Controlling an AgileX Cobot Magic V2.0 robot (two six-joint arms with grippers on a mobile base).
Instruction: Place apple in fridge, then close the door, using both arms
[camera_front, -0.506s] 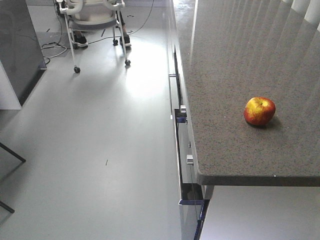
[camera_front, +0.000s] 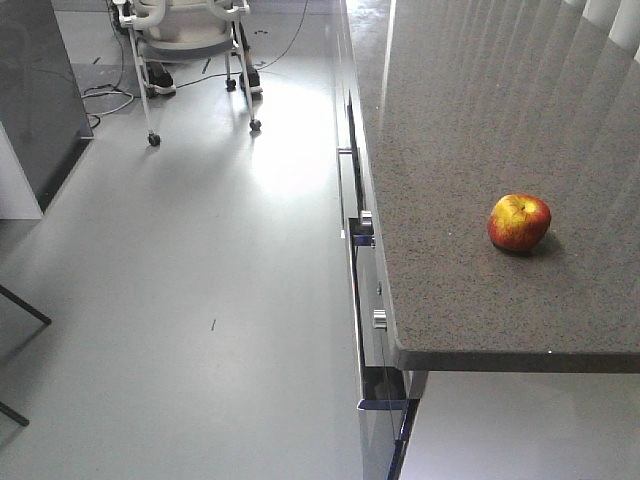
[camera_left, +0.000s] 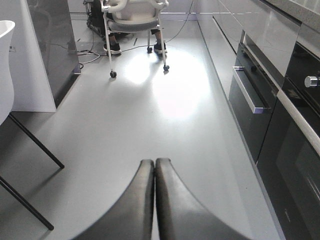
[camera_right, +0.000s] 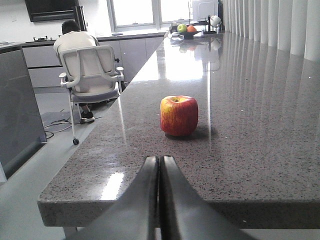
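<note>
One speckled grey bench (camera_front: 470, 110) is stretching along the right. The left end effector (camera_left: 155, 167) is hanging over the floor (camera_left: 165, 115), and the right end effector (camera_right: 160, 165) is pointing over the bench's front edge, both with fingers pressed together. The apple (camera_front: 519, 222) is sitting near that front edge, untouched.

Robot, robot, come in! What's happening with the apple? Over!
Left tool shut, empty. Right tool shut, empty, aimed at the apple. Apple untouched on the grey counter. Nothing between.

We are in a kitchen: a long speckled stone surface (camera_front: 480, 120), a built-in oven (camera_left: 295, 175) with knobs (camera_left: 312, 81) beneath, and fruit (camera_right: 182, 28) at the far end.
</note>
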